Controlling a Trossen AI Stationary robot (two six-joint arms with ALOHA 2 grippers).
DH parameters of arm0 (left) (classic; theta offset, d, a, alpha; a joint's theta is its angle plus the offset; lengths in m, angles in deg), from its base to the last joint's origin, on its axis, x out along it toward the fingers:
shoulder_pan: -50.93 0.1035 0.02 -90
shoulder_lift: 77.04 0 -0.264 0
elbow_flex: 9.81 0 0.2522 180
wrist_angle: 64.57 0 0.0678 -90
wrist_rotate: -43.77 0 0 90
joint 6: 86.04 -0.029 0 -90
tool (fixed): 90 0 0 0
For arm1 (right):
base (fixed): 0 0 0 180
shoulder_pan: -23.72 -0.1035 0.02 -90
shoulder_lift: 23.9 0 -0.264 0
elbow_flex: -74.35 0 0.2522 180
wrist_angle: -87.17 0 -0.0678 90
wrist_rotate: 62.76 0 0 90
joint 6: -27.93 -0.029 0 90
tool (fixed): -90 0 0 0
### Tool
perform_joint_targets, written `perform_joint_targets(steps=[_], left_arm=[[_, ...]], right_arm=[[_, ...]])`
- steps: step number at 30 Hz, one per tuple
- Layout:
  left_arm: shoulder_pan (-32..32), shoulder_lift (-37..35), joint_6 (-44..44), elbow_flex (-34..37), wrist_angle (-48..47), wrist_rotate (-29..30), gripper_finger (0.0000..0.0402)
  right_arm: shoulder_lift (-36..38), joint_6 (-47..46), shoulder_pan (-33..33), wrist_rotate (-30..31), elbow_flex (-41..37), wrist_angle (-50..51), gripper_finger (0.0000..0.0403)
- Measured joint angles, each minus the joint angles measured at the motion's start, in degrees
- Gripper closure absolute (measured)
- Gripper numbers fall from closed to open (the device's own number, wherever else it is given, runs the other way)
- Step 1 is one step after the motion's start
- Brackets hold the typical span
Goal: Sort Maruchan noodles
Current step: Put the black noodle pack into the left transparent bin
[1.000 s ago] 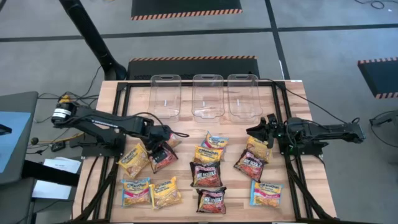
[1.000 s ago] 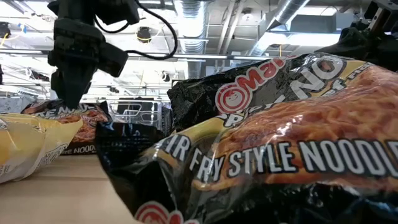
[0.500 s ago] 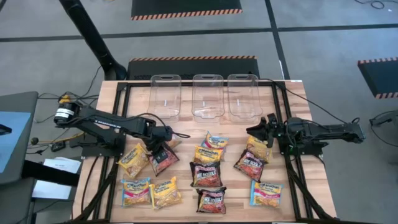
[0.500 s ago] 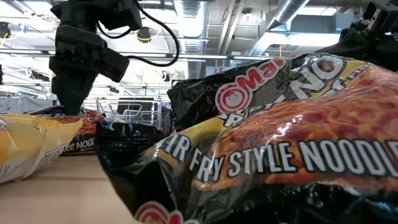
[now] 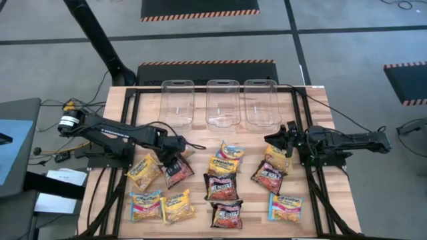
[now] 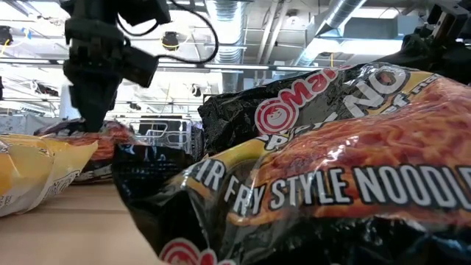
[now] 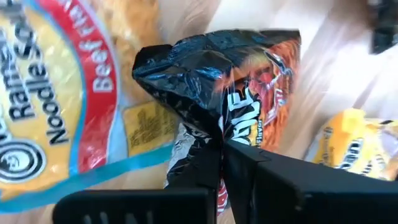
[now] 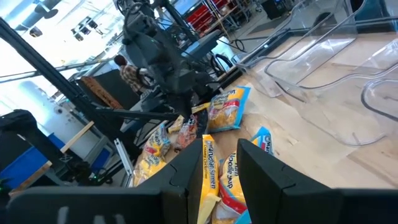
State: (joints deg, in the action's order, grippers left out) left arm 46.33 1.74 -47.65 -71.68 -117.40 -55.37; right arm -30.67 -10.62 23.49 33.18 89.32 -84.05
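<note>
Several Maruchan noodles packets lie flat on the wooden table (image 5: 200, 143): dark red-black ones, yellow-orange ones and blue-yellow ones. My left gripper (image 5: 171, 159) stands at the table's left, pointing steeply down, shut on a dark red-black packet (image 5: 177, 171) that lies beside a yellow packet (image 5: 143, 171). The same dark packet (image 7: 255, 81) shows in the middle of the left wrist view. My right gripper (image 5: 280, 143) hangs level at the table's right, above a yellow packet (image 5: 276, 159). Its fingers stand open with nothing between them (image 8: 217, 171). My left gripper pinches the dark packet's crumpled black end (image 7: 208, 134) between its two fingers (image 7: 249, 171). The fingers come from above, slanting down. The plastic is bunched up at the fingers. The packet's other end (image 5: 181, 175) lies on the table.
Three clear plastic tubs (image 5: 177, 100), (image 5: 223, 100), (image 5: 260, 100) stand in a row along the table's far edge. A dark packet (image 6: 331, 169) lies right in front of the low camera. A person (image 8: 130, 73) shows in the room beyond the table.
My left gripper has shut on the dark red-black packet's end, staying at about the same place. The packet's plastic has bunched up between the fingers. My right arm has kept still.
</note>
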Motion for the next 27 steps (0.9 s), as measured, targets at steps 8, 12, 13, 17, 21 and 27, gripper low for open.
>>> perform_joint_targets(steps=[8,12,13,17,21,27], left_arm=[[-1.43,-0.02,-2.94,-5.74,-1.29,6.55,0.0401],[-1.47,-0.02,-5.21,-9.2,-4.02,9.39,0.0401],[-1.47,-0.02,-5.92,-10.24,-5.23,10.5,0.0401],[-1.45,-0.02,-8.97,-14.52,-9.65,15.17,0.0401],[-1.1,-0.04,-12.65,-19.11,-14.01,20.15,0.0401],[1.45,-0.04,-17.74,-26.34,-21.99,29.05,0.0401]], right_arm=[[0.0,0.0,0.0,0.08,0.0,0.0,0.028],[-0.02,0.0,0.0,0.11,0.0,0.0,0.028],[-0.01,0.0,0.0,0.12,0.0,0.0,0.028],[-0.01,0.0,0.0,0.18,0.0,0.0,0.028],[0.0,0.0,0.0,0.19,0.0,0.0,0.028],[-0.02,0.0,0.0,0.19,0.0,0.0,0.028]])
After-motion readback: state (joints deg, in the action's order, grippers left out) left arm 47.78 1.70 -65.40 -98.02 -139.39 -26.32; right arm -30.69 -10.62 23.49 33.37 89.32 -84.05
